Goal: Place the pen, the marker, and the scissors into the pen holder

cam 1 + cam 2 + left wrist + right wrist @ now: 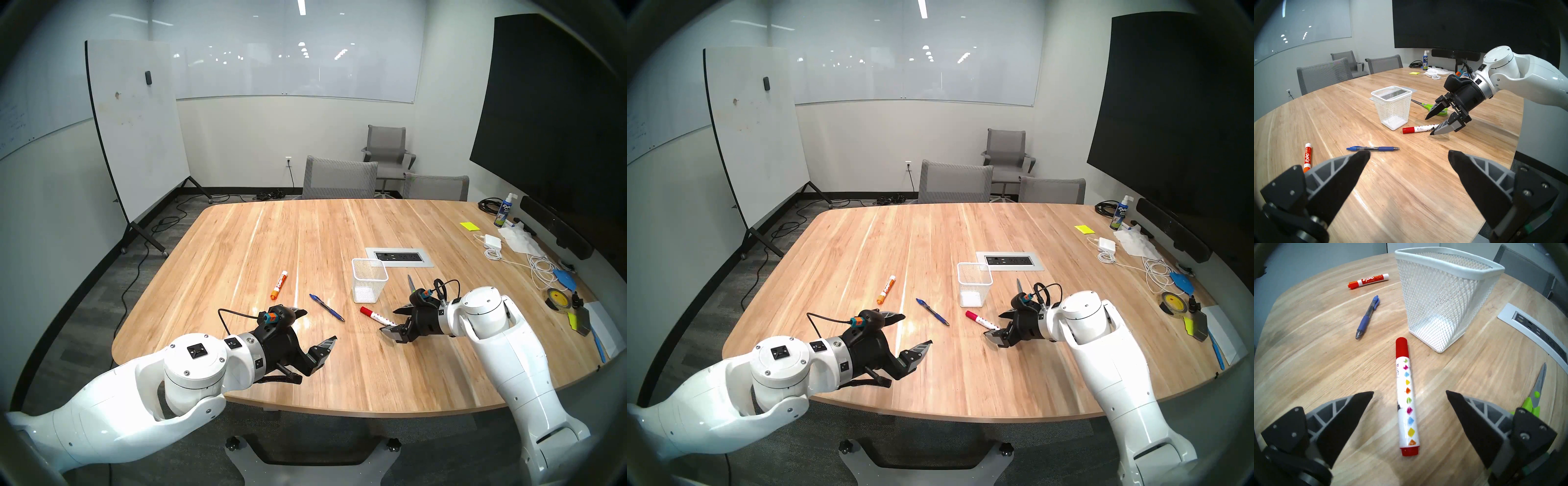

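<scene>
The white mesh pen holder (369, 280) stands upright and empty mid-table. The blue pen (326, 307) lies to its left. A red-capped white marker (1407, 395) lies flat in front of it, between the fingers of my open right gripper (1409, 392), which sits low over the marker's rear end without closing on it. The green-handled scissors (1430, 106) lie to the holder's right, beside my right gripper (387, 319); only their blade shows in the head views. An orange-capped Expo marker (279, 285) lies farther left. My left gripper (320, 324) is open and empty near the pen.
A recessed power-outlet panel (399, 257) sits just behind the holder. A charger (492, 241), white cables, a tape roll (556, 298) and a spray bottle (502, 213) crowd the table's right edge. Grey chairs (339, 180) stand at the far side.
</scene>
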Robot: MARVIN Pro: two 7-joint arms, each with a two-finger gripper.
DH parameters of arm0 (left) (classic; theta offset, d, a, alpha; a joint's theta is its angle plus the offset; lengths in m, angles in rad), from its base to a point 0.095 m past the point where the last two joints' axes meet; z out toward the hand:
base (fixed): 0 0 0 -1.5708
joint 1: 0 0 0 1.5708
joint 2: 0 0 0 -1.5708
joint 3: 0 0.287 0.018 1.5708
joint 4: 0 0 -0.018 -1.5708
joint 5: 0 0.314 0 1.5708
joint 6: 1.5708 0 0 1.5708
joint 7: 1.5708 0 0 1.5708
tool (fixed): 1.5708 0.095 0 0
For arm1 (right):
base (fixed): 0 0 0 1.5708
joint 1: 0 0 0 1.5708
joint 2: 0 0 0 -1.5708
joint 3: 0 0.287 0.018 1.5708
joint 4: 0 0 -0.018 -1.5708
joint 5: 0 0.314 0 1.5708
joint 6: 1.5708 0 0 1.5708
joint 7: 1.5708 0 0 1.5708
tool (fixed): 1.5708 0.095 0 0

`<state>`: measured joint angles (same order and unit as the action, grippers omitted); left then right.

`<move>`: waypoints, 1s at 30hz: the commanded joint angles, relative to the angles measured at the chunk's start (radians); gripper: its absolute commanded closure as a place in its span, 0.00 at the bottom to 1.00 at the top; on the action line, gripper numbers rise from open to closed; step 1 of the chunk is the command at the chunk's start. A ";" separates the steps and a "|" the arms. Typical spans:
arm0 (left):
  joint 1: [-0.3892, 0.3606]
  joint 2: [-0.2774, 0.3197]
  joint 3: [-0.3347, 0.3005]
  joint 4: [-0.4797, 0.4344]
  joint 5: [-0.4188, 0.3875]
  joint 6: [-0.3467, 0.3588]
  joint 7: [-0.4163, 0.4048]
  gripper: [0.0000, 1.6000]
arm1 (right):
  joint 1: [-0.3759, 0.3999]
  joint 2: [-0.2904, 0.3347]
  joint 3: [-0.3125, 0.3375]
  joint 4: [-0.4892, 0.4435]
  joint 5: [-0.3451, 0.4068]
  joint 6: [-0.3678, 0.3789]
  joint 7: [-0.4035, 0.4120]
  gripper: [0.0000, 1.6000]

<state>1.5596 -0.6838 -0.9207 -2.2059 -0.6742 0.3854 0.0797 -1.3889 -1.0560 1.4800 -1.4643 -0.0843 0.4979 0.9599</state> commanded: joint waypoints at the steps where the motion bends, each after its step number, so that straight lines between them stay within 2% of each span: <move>1: -0.002 0.001 -0.004 -0.016 -0.001 -0.002 0.000 0.00 | 0.011 -0.004 -0.012 -0.010 -0.017 -0.018 -0.017 0.00; 11: -0.002 0.001 -0.004 -0.016 -0.001 -0.002 0.000 0.00 | 0.010 -0.014 -0.013 -0.004 -0.027 -0.024 -0.020 0.00; 12: -0.002 0.001 -0.004 -0.016 -0.001 -0.002 0.000 0.00 | 0.010 -0.014 -0.014 -0.004 -0.028 -0.023 -0.020 0.13; 16: -0.002 0.001 -0.004 -0.016 -0.001 -0.002 0.000 0.00 | 0.009 -0.015 -0.015 -0.002 -0.031 -0.020 -0.022 0.21; 19: -0.002 0.001 -0.004 -0.016 -0.001 -0.002 0.000 0.00 | 0.008 -0.016 -0.016 -0.001 -0.033 -0.019 -0.025 0.43; 30: -0.002 0.001 -0.004 -0.016 -0.001 -0.002 0.000 0.00 | 0.000 -0.014 -0.020 0.006 -0.038 -0.021 -0.029 0.56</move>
<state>1.5596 -0.6838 -0.9207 -2.2060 -0.6743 0.3854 0.0799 -1.3916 -1.0771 1.4609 -1.4524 -0.1192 0.4769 0.9283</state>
